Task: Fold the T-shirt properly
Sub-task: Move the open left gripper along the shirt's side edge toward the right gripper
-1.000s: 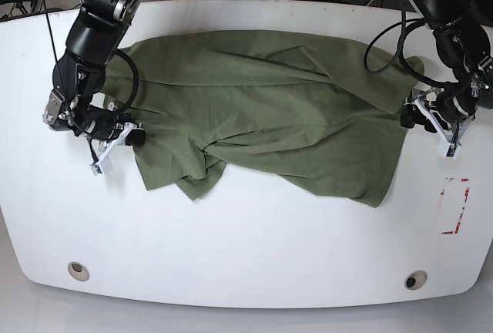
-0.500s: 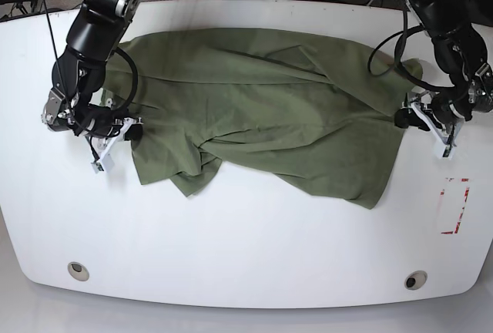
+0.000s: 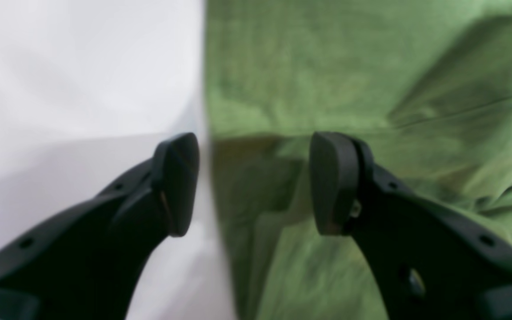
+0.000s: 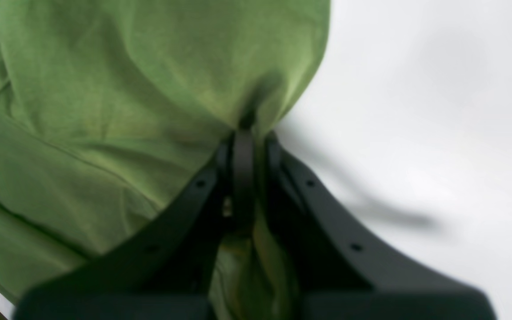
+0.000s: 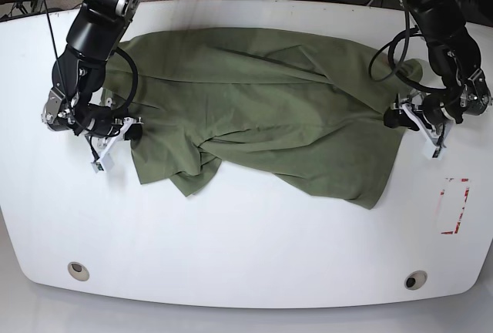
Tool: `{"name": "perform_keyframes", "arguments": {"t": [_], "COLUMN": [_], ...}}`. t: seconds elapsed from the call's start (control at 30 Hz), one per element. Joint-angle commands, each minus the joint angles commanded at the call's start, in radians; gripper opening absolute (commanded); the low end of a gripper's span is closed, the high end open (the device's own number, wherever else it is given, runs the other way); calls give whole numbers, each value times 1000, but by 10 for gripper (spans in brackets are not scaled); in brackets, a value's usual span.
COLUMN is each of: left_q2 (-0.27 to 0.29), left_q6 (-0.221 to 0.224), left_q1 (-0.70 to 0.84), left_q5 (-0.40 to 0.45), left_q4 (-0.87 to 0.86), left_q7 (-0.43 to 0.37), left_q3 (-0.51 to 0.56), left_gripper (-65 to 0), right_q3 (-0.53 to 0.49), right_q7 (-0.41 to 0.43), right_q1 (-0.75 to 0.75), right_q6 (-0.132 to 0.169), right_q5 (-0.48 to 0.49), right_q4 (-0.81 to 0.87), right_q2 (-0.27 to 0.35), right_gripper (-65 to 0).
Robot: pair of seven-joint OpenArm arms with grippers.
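Olive T-shirt [image 5: 269, 102] spread rumpled across the white desk [image 5: 246, 248], right claw [image 4: 242, 133] pinching a bunched edge of it, left claw [image 3: 254, 178] spread, straddling the shirt's opposite edge

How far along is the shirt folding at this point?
Early. No neat fold is done: the T-shirt lies spread and rumpled on the table. In hand: the right gripper is shut on its edge; the left gripper is open at the opposite edge. All folding remains.
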Motion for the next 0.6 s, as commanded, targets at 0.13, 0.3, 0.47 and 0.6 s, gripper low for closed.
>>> {"name": "perform_keyframes", "arguments": {"t": [0.13,0.3,0.47,0.6], "left_q2": [17,17,17,11], "left_q6": [0,0,0,0], "left_q1": [2,0,-2,-11], "left_q5": [0,0,5,5], "left_q4": [5,2,8,14], "left_q7": [0,-2,-6,-6], "left_q3": [23,26,26,23], "left_gripper": [-283,-321,-557,-650], "right_q3": [0,0,0,0], "right_q7": [0,0,-2,-14], "right_q1": [0,0,0,3], "right_q6": [0,0,0,0], "right_q5": [3,3,5,5], "right_q4": [0,0,0,5], "right_q2": [0,0,0,2], "right_gripper": [-650,-650,-650,-650]}}
